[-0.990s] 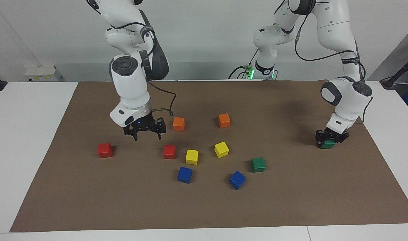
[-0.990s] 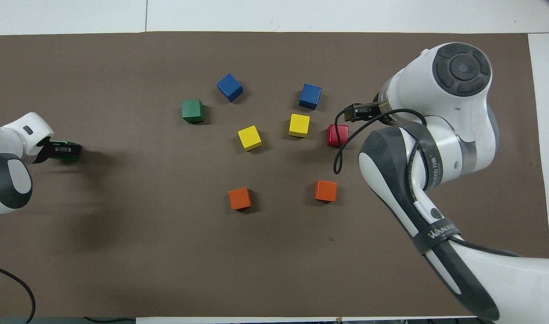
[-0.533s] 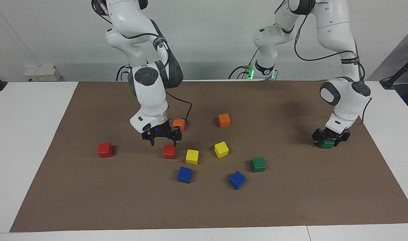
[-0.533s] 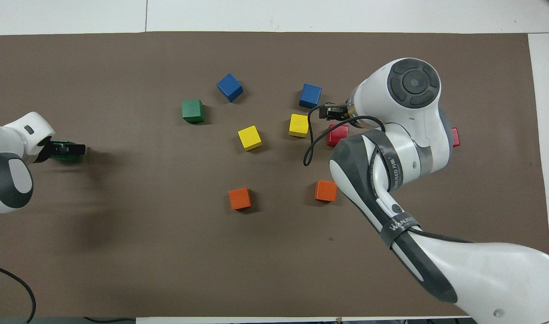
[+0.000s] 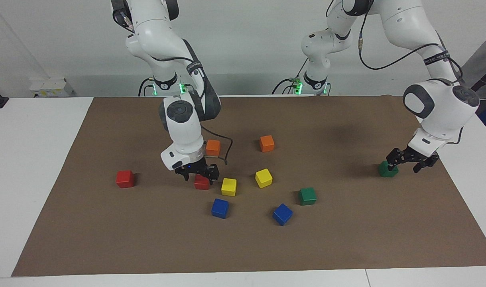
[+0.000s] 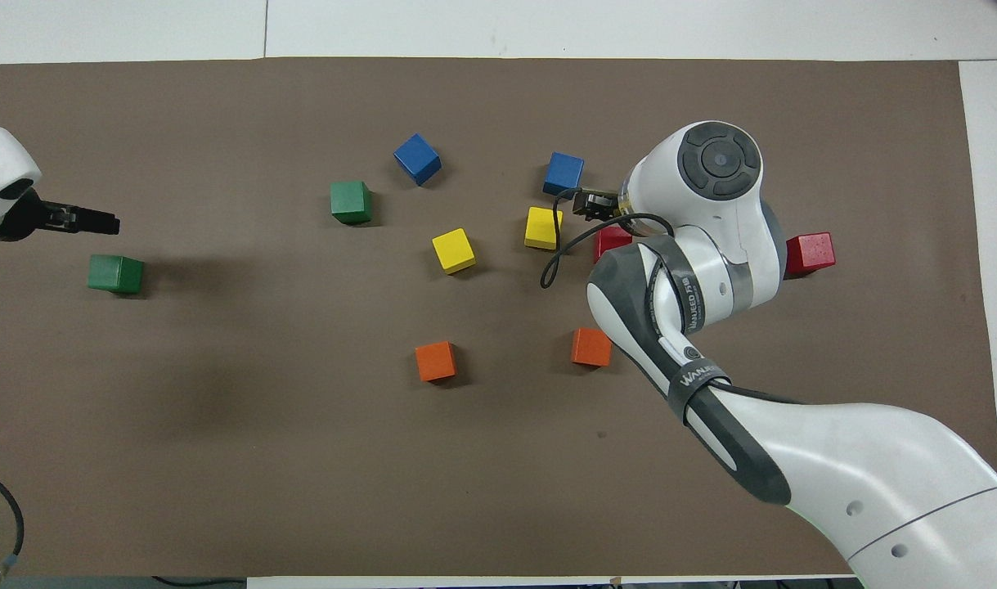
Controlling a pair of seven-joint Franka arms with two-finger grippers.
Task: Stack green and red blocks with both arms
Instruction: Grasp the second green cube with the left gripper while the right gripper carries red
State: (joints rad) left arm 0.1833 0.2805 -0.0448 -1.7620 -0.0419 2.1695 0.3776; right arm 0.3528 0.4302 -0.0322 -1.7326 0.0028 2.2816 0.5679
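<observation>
My right gripper (image 5: 197,175) is coming down above a red cube (image 5: 202,183) in the middle of the brown mat (image 5: 346,239), its fingers spread open above the cube and not yet pressed in. My left gripper (image 5: 413,160) hangs open well above the mat beside a green cube (image 5: 387,169) at the left arm's end — empty. The second red cube (image 5: 124,179) sits apart toward the right arm's end; the second green cube (image 5: 307,196) lies near a blue cube (image 5: 282,214). These look like light, rigid painted blocks with smooth faces — I would pinch two flat opposite sides, square and centred, since a yellow cube (image 5: 229,186) lies close beside.
</observation>
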